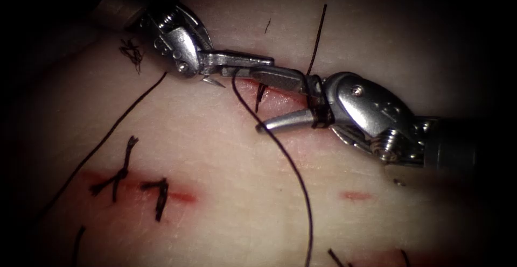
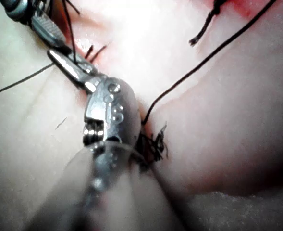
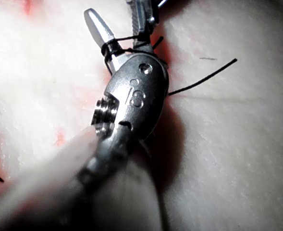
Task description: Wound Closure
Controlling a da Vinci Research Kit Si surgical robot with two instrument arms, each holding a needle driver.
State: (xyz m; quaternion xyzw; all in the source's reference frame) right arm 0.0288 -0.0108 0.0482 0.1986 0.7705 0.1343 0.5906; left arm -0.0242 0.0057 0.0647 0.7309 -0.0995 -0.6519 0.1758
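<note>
Left tool (image 1: 237,65) reaching rightward, jaws clamping thread; right tool (image 1: 274,100) reaching leftward, jaws gaping, thread (image 1: 318,117) wrapping their base.

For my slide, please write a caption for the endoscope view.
Left steel tool shut holding suture thread; right tool open, dark thread looped around it.
</note>
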